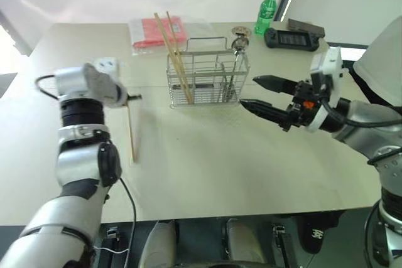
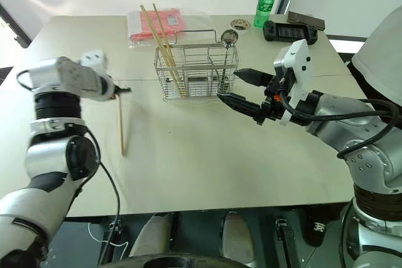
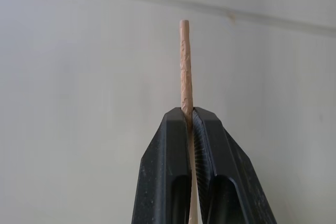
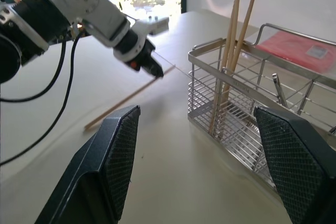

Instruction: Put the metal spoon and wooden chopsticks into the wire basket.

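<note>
On the pale table [image 1: 207, 167] we see the wire basket [image 1: 207, 80]; two wooden chopsticks [image 1: 176, 54] and the metal spoon [image 1: 237, 61] stand inside it; left of the basket our left gripper [image 1: 134, 98] has its jaws closed on a third chopstick [image 1: 131, 133]; right of the basket our right gripper [image 1: 256, 92] hangs with jaws apart, holding nothing.

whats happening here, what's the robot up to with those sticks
The left end effector is shut on one long pale wooden chopstick, holding its far end while the other end points toward the near edge of the beige table. Two more wooden chopsticks and a small shiny metal spoon already stand in the silver wire basket. The right end effector hangs open beside the basket.
</note>
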